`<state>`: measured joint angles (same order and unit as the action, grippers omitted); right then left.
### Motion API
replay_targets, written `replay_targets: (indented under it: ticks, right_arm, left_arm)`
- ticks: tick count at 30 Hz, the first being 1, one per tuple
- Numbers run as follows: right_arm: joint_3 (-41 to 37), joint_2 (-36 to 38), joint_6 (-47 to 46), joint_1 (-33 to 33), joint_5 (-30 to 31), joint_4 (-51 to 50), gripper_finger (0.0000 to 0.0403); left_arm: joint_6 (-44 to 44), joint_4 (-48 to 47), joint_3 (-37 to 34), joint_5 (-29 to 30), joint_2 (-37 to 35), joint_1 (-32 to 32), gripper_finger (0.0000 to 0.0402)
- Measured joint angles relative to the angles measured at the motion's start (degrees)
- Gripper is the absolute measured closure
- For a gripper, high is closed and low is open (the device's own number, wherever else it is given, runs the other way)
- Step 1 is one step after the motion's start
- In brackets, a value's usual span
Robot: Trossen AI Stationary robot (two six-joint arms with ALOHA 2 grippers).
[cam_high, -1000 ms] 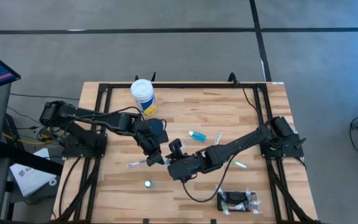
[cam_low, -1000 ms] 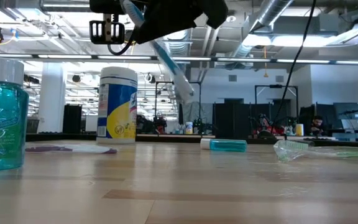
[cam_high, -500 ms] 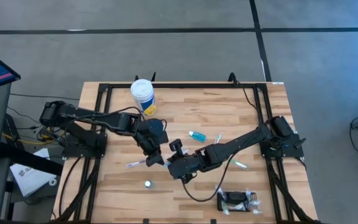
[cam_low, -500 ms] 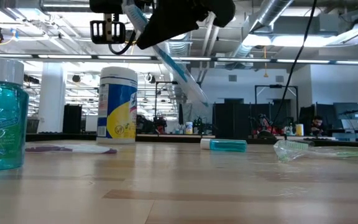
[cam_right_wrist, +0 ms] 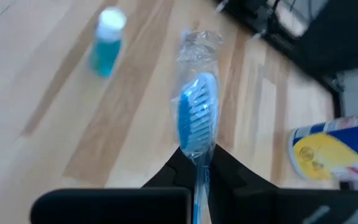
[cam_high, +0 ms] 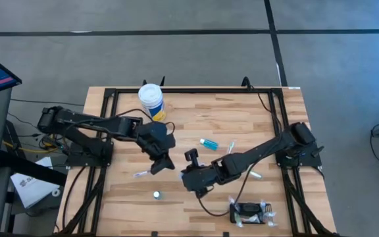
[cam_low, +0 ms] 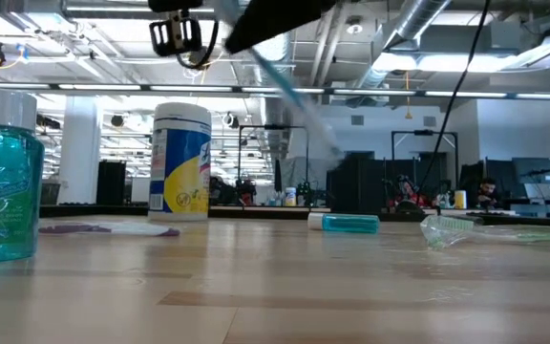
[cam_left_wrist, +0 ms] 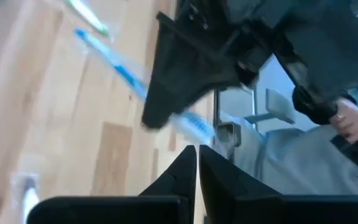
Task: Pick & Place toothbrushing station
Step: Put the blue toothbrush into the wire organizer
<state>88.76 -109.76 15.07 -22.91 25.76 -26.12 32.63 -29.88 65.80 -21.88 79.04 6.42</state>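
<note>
- Right gripper (cam_high: 193,181), centre of the frame, jaws pinching a blue toothbrush (cam_right_wrist: 196,118).
- Left gripper (cam_high: 161,162) just beside it, jaws pressed together.
- Toothbrushing station (cam_high: 249,212) lies lower right on the table (cam_high: 196,108).

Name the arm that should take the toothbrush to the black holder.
Right. The right gripper grips the blue toothbrush, and the toothbrushing station lies on that arm's side of the table. The left gripper is shut, empty, and farther from the station.
</note>
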Motion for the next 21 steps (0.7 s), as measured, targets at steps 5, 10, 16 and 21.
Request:
replay_targets:
  ticks: [5, 10, 16, 21]
  right_arm:
    - [-0.39, 2.22, -3.81, -2.04, 0.77, -3.0, 0.0398]
    - [-3.72, 5.97, -6.4, -4.34, 2.13, -1.39, 0.0398]
    - [-10.29, 12.44, -11.17, -7.71, 6.68, 2.24, 0.0398]
    - [-15.82, 17.32, -14.06, -11.39, 10.37, 5.86, 0.0398]
  left_arm:
    - [-1.72, 0.22, 0.0, 5.15, -2.88, 0.49, 0.0389]
    - [-3.93, 1.24, 0.07, 9.22, -3.89, 1.93, 0.0389]
    - [-5.53, 2.31, 0.02, 10.38, -3.51, 3.56, 0.0389]
    - [-6.76, 3.45, 0.02, 13.75, -3.56, 4.72, 0.0389]
